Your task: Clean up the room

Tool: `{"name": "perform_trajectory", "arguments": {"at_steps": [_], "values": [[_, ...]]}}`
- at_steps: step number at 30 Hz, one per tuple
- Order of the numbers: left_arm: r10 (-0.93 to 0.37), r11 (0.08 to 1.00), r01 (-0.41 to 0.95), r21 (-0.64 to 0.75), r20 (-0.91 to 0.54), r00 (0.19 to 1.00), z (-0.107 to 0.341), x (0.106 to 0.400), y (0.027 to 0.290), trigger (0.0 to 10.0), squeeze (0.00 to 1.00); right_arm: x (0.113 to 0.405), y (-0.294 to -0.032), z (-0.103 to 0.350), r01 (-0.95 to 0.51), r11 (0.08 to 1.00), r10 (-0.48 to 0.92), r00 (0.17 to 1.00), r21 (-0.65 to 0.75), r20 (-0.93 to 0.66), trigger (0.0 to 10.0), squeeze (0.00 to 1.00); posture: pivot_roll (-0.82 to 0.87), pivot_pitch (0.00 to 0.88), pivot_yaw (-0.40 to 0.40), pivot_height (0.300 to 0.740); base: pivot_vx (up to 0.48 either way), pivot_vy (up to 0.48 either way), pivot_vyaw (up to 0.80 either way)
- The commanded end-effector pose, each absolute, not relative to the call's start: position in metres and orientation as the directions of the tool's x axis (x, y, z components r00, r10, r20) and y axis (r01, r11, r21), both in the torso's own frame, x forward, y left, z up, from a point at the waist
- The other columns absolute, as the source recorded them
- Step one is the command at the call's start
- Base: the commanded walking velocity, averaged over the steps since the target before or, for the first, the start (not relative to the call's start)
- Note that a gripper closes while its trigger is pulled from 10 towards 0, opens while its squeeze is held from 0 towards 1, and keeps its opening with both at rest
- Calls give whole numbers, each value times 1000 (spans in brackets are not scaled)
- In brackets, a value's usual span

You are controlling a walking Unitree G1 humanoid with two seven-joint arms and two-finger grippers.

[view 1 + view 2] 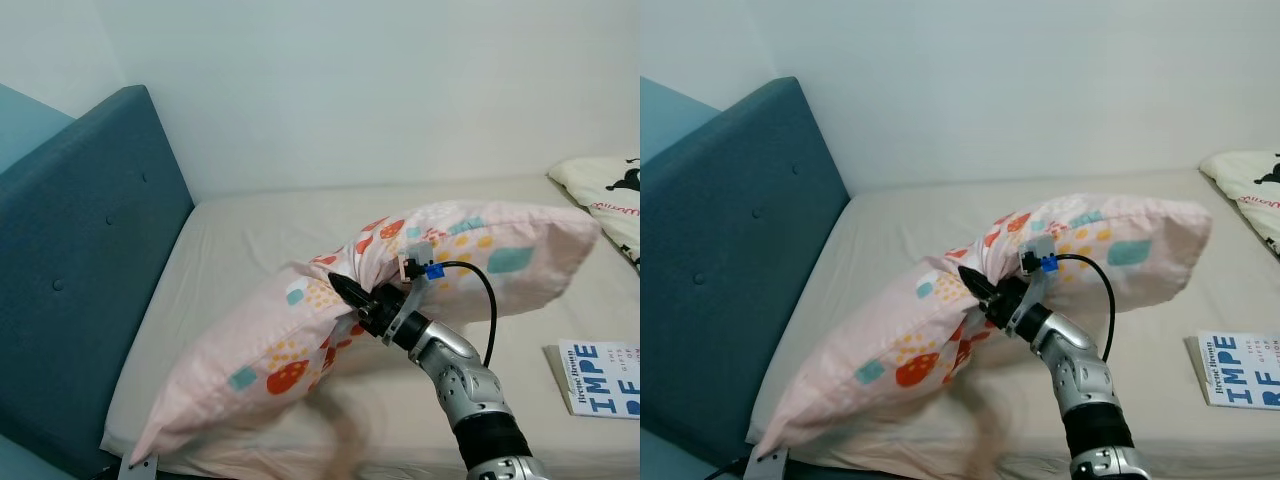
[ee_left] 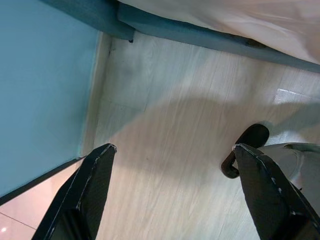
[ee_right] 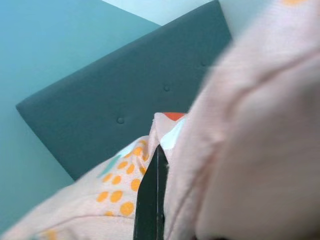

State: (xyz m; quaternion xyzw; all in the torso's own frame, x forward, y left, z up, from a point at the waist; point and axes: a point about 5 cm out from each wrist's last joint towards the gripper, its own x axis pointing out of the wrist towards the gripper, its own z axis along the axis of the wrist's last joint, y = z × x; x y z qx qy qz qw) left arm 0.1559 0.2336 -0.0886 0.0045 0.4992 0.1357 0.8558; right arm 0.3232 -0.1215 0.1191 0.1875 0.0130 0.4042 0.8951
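Over the beige bed [image 1: 250, 225], the right tool [image 1: 345, 294] is clamped on the pink pillow's [image 1: 500, 250] middle fabric.

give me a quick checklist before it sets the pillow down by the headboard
1. Grip: right gripper is shut on a bunched fold at the middle of the pink patterned pillow: ok.
2. Pillow lifted: its far end is raised off the mattress, the near corner sags at the bed edge: not ok.
3. Landing spot: mattress beside the blue headboard is bare: ok.
4. Nearby items: book and second pillow lie away from that spot: ok.
5. Left gripper open, hanging over the floor: ok.
6. Cable on the right wrist near the fabric, snagging: cannot tell.
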Motion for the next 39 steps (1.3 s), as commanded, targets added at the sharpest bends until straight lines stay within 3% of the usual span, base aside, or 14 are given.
{"name": "perform_trajectory", "arguments": {"at_steps": [1, 14, 39], "values": [[250, 961, -228, 158, -850, 464, -87, 155, 240, 10000, 0, 324, -111, 139, -781, 547, 758, 615, 303, 216, 10000, 0, -52, 26, 66, 740, 0, 0, 750], [247, 964, -206, 170, -863, 441, -89, 154, 239, 10000, 0, 321, -109, 137, -788, 529, 770, 602, 315, 213, 10000, 0, -52, 26, 68, 740, -403, 0, 754], [245, 965, -194, 174, -860, 447, -88, 153, 239, 10000, 0, 322, -117, 136, -748, 582, 732, 652, 318, 195, 10000, 0, -54, 31, 71, 740, 0, 0, 754]]}}
